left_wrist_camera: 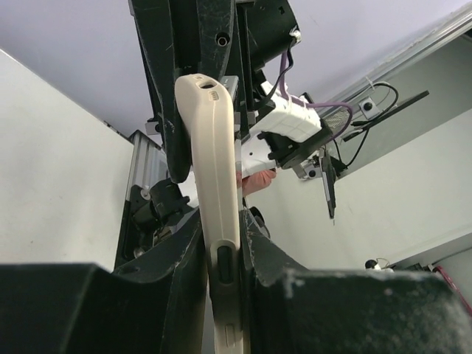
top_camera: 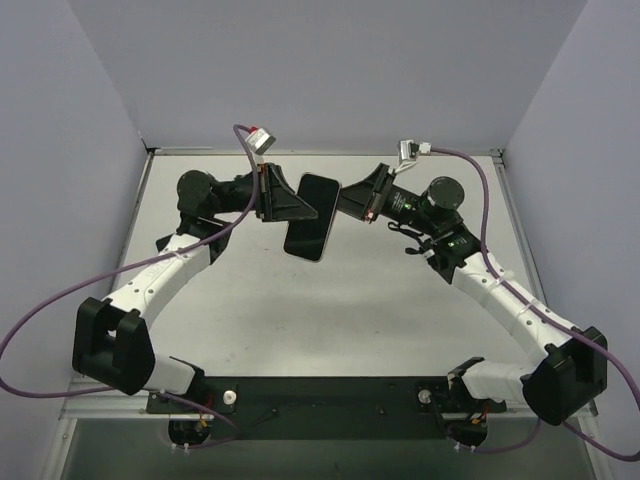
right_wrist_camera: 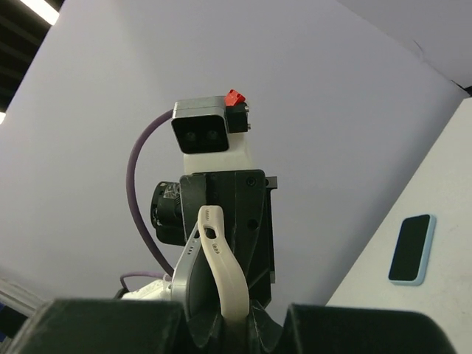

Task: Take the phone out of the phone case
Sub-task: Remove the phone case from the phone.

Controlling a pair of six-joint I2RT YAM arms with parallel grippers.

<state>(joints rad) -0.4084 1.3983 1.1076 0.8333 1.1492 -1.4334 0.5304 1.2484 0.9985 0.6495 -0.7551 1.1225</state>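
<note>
The phone (top_camera: 310, 215), dark screen up, hangs in the air above the table between both arms. My left gripper (top_camera: 297, 207) is shut on its left side; in the left wrist view the cream phone case (left_wrist_camera: 210, 169) runs edge-on between those jaws (left_wrist_camera: 223, 258). From the right, my right gripper (top_camera: 343, 200) is shut on the case's edge. In the right wrist view the cream case (right_wrist_camera: 221, 258) bows away from the phone's silver edge (right_wrist_camera: 184, 269) above the right gripper (right_wrist_camera: 237, 324).
The pale table (top_camera: 320, 320) lies below, with purple walls on three sides. A second dark slab with a light-blue rim (right_wrist_camera: 411, 249) rests on a pale surface in the right wrist view. Purple cables (top_camera: 480, 200) trail from both wrists.
</note>
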